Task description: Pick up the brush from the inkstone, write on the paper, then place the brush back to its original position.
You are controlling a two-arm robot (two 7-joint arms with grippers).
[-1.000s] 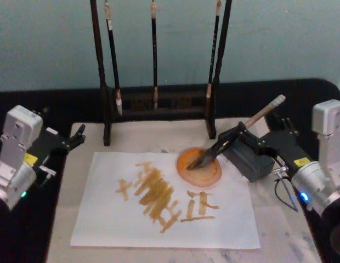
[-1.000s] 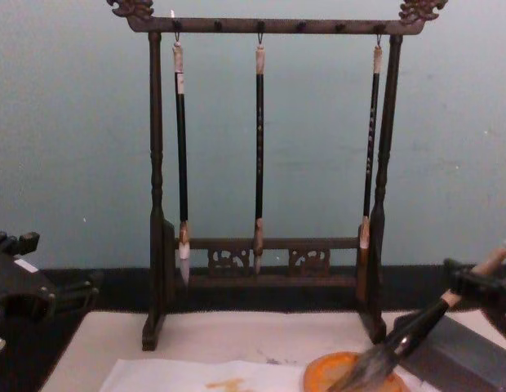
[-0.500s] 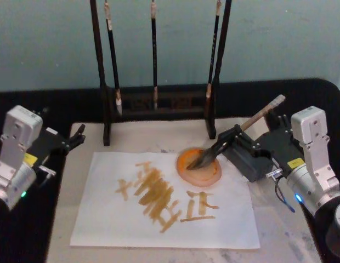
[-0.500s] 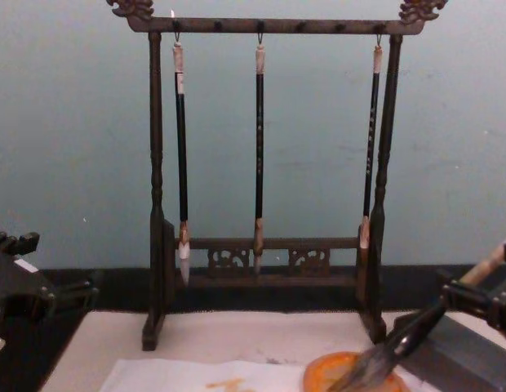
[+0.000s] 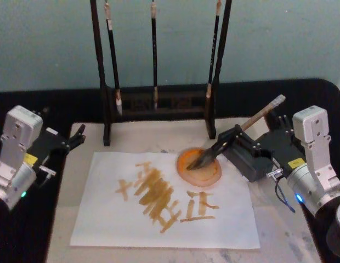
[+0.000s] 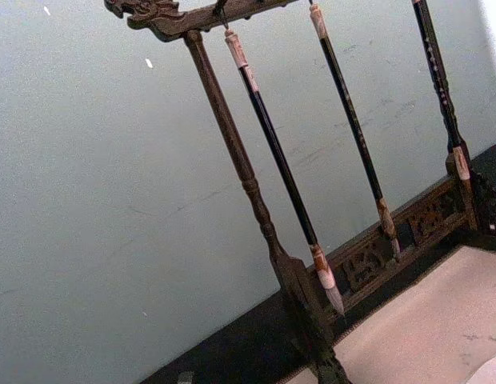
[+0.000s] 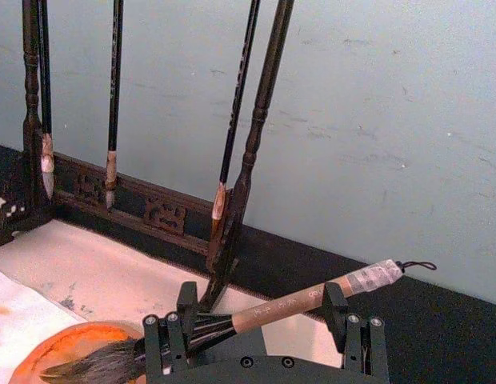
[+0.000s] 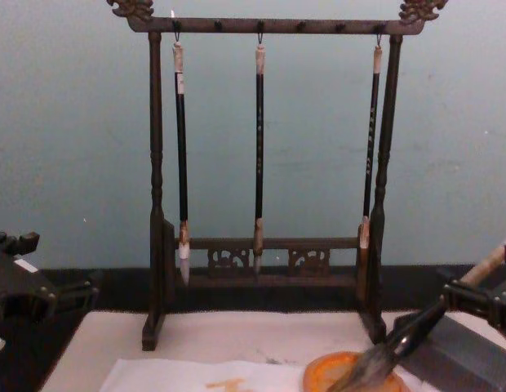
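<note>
The brush lies slanted, its bushy tuft in the orange dish and its shaft propped on the grey inkstone block; the pale handle end points up and to the right. My right gripper is open around it. Its two fingers stand wide apart along the shaft, one near the black ferrule and one near the taped end. The paper lies flat in front, marked with orange-yellow strokes. My left gripper is parked open at the table's left edge.
A dark wooden brush rack stands at the back with three thin hanging brushes. The paper rests on a beige mat. The rack's right post is close behind the right gripper. A blue wall closes the back.
The right arm has shifted left and turned, closing in along the brush shaft. The brush, the paper and the left arm have stayed put.
</note>
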